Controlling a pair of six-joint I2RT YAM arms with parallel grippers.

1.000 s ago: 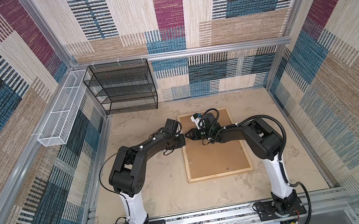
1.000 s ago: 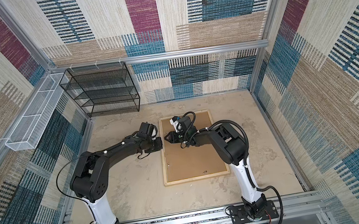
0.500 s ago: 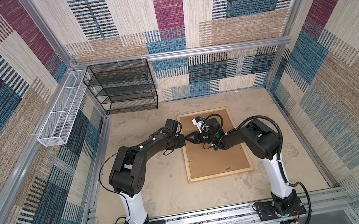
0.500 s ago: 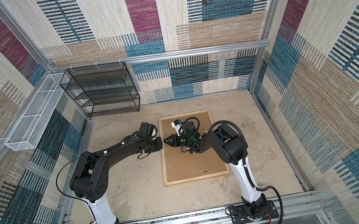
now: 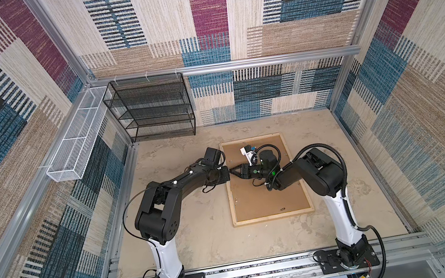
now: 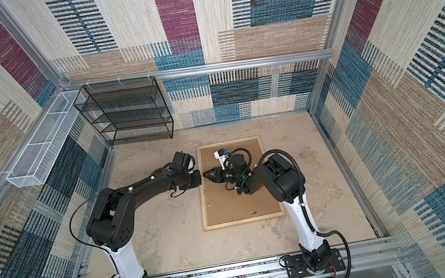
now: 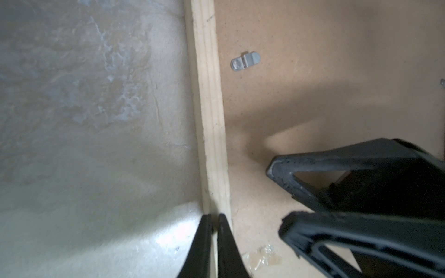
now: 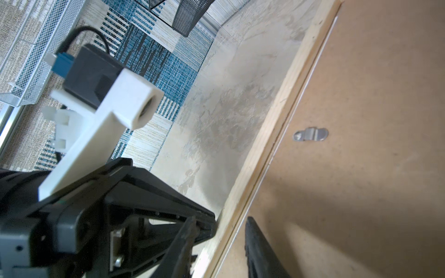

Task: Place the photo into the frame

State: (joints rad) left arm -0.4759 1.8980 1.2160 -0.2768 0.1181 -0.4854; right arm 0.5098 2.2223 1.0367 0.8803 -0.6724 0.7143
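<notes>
The frame (image 5: 273,217) (image 6: 242,222) of pale wood lies face down on the table, filled by a brown backing sheet (image 5: 262,196). The photo is hidden. My left gripper (image 5: 227,172) (image 7: 214,216) is shut, its tips resting at the frame's left bar (image 7: 209,96). My right gripper (image 5: 232,170) (image 8: 220,221) meets it tip to tip from over the backing. It is open, both fingers on the inner side of that bar (image 8: 277,108), with nothing held. A small metal tab (image 7: 245,61) (image 8: 310,134) lies on the backing just inside the bar.
A black wire shelf (image 5: 152,108) stands at the back left and a white wire basket (image 5: 79,136) hangs on the left wall. A scrap of clear tape (image 7: 262,255) sticks to the backing near the fingertips. Patterned walls close in all sides.
My right wrist has turned, and its tip has slid a little left to the frame's left bar. The left arm has not moved.
</notes>
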